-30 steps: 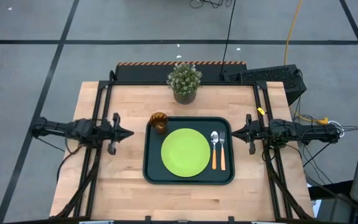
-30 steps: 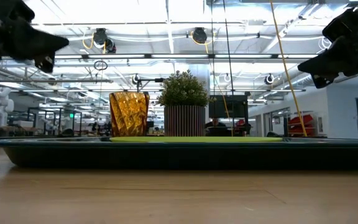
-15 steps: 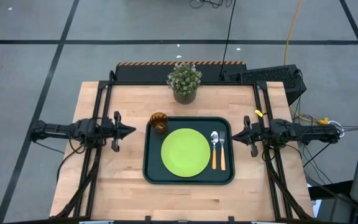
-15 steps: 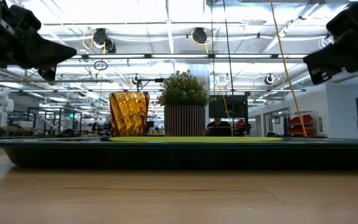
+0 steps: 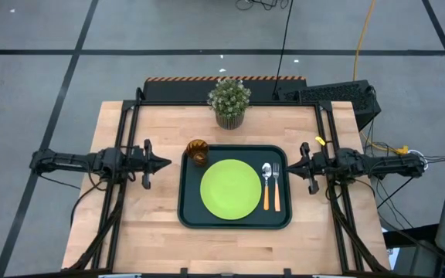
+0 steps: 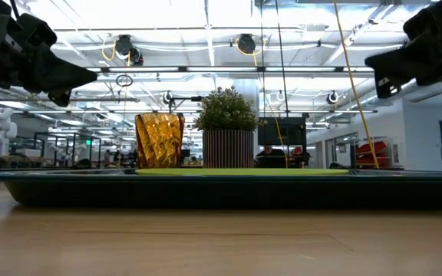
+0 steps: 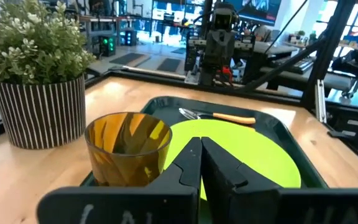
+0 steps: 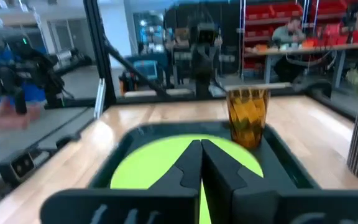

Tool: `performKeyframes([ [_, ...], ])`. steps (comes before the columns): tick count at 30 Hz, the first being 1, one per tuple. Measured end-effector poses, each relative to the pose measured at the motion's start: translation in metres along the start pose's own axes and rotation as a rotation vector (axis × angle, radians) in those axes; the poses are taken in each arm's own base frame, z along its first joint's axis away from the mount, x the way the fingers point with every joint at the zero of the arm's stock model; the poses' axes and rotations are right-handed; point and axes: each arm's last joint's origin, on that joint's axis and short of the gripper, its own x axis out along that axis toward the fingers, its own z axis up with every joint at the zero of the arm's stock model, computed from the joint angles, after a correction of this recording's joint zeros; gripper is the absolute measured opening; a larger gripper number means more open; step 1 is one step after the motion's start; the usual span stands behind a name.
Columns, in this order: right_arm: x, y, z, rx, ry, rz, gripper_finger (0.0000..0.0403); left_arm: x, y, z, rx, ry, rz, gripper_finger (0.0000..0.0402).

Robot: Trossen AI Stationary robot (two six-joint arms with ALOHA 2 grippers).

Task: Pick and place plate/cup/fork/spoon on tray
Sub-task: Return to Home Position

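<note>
The dark tray (image 5: 185, 216) lies in the middle of the table. On it rest the lime-green plate (image 5: 230, 189), the amber cup (image 5: 198, 151) upright in the tray's far left corner, and the spoon (image 5: 266, 185) and fork (image 5: 276, 185) side by side along its right side. My left gripper (image 5: 165, 164) hovers shut and empty left of the tray. My right gripper (image 5: 290, 167) hovers shut and empty right of the tray. The cup (image 7: 128, 152) and plate (image 7: 253, 155) also show in the left wrist view.
A potted plant (image 5: 229, 103) in a striped pot stands at the table's far edge behind the tray. A dark box (image 5: 338, 96) sits at the far right corner. Bare wood lies left, right and near of the tray.
My left gripper has shifted slightly toward the table's right, toward the tray. My right gripper has turned slightly but stays at about the same spot. Both stay shut. The things on the tray have not moved.
</note>
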Motion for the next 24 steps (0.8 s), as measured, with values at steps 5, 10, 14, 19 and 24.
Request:
performKeyframes([
  [5, -0.0002, 0.0008, 0.0068, 0.0, -0.07, 0.012, 0.0, 0.0001, -0.0001, 0.001, -0.002, -0.013, -0.002, 0.001],
  [10, -0.0002, 0.0015, 0.006, -0.065, -0.062, 0.035, 0.0, 0.0001, -0.0002, 0.0014, -0.004, -0.017, -0.002, 0.001],
  [14, -0.0006, 0.0054, 0.0058, -0.105, -0.059, 0.167, 0.0, 0.0001, -0.0002, 0.0016, -0.005, -0.02, -0.002, 0.001],
  [19, -0.001, 0.0075, 0.0048, -0.094, -0.047, 0.243, 0.0, 0.0, -0.0002, 0.0019, -0.006, -0.022, -0.003, 0.001],
  [24, -0.0003, 0.0034, 0.0064, -0.086, -0.065, 0.098, 0.0, 0.0001, -0.0002, 0.0018, -0.006, -0.022, -0.003, 0.001],
])
